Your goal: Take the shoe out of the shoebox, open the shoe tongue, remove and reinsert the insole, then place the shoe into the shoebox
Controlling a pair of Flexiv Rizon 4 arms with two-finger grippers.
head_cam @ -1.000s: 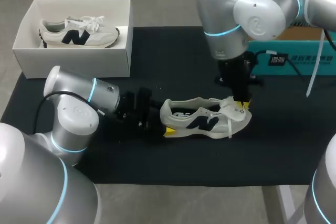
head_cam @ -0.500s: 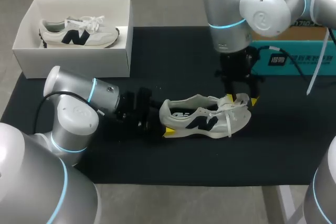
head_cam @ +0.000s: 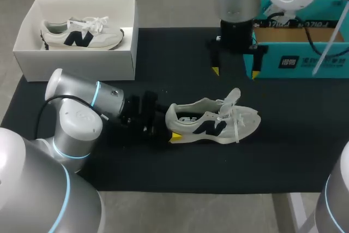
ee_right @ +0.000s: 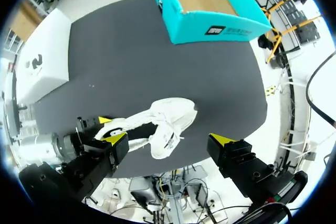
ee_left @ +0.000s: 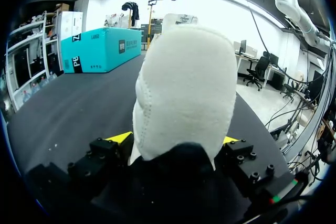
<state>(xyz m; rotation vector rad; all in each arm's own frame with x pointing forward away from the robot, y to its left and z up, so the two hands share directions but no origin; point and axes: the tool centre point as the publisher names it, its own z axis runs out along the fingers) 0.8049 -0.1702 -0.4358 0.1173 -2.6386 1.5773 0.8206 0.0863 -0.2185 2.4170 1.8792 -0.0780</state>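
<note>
A white sneaker (head_cam: 212, 124) with a dark side logo stands upright on the black mat, toe to the right. Its tongue (head_cam: 233, 96) sticks up, away from the laces. My left gripper (head_cam: 169, 126) is at the heel, and in the left wrist view the heel (ee_left: 184, 93) fills the space between both yellow-tipped fingers, touching each. My right gripper (head_cam: 234, 69) hangs high over the mat's far side, open and empty. In the right wrist view the right gripper (ee_right: 168, 139) looks down on the sneaker (ee_right: 165, 124) far below.
A white shoebox (head_cam: 76, 64) at the back left holds a second, matching sneaker (head_cam: 82, 34). A teal cardboard box (head_cam: 297, 61) stands open at the back right, close to my right arm. The black mat (head_cam: 163, 173) is bare in front of the sneaker.
My right gripper let go of the tongue, opened wide, and rose back toward the teal box. The tongue now stands up. My left arm and the sneaker's heel stayed put.
</note>
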